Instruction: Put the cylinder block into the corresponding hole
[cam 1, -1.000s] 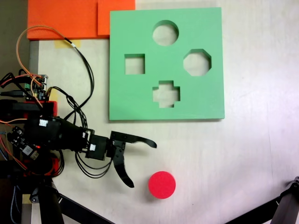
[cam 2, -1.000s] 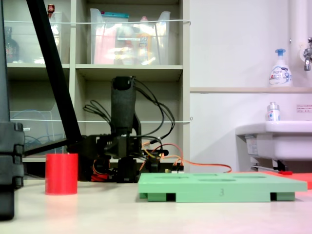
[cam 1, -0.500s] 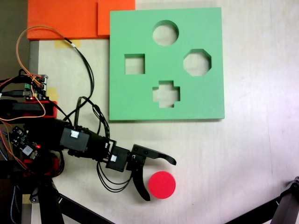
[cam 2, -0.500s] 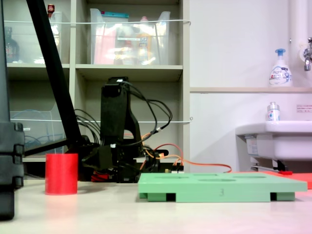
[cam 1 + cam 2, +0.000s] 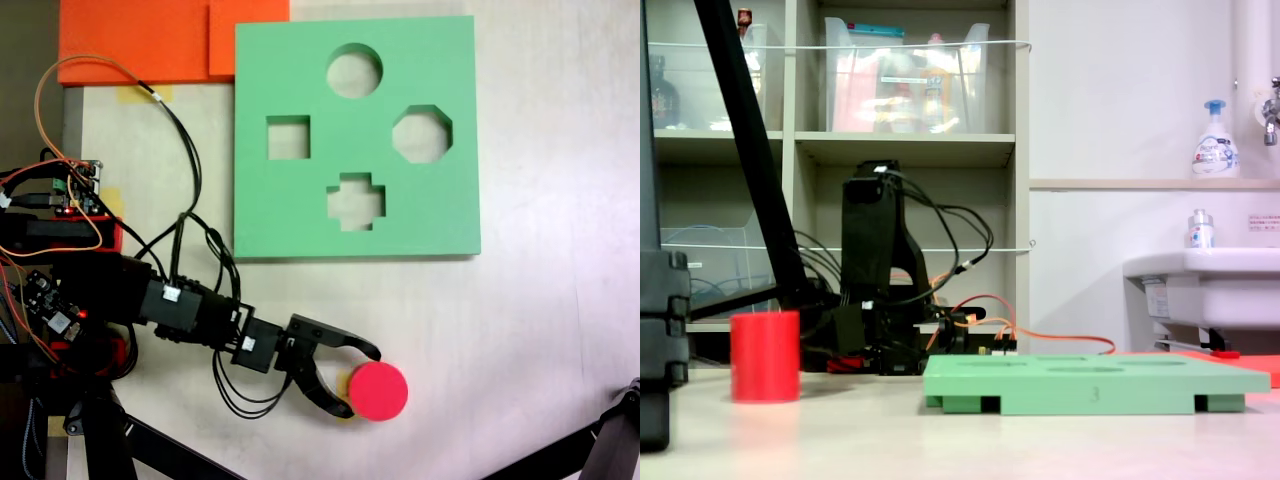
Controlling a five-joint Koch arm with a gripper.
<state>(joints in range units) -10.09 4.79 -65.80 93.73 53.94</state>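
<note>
The gripper (image 5: 362, 382) reaches low over the table (image 5: 540, 330) near its bottom edge in the top-down fixed view, jaws apart, their tips against the left side of the cylinder block (image 5: 378, 391). The block stands upright on the table, well apart from the circular cutout (image 5: 354, 70) at the top of the green foam board (image 5: 300, 210)

Pale beige tabletop (image 5: 540, 330) carrying a flat green foam board (image 5: 300, 215) with cutouts, well beyond the black gripper (image 5: 362, 382); short bright red foam cylinder (image 5: 378, 391) touching the fingertips; orange foam sheets (image 5: 140, 40) farther off.
</note>
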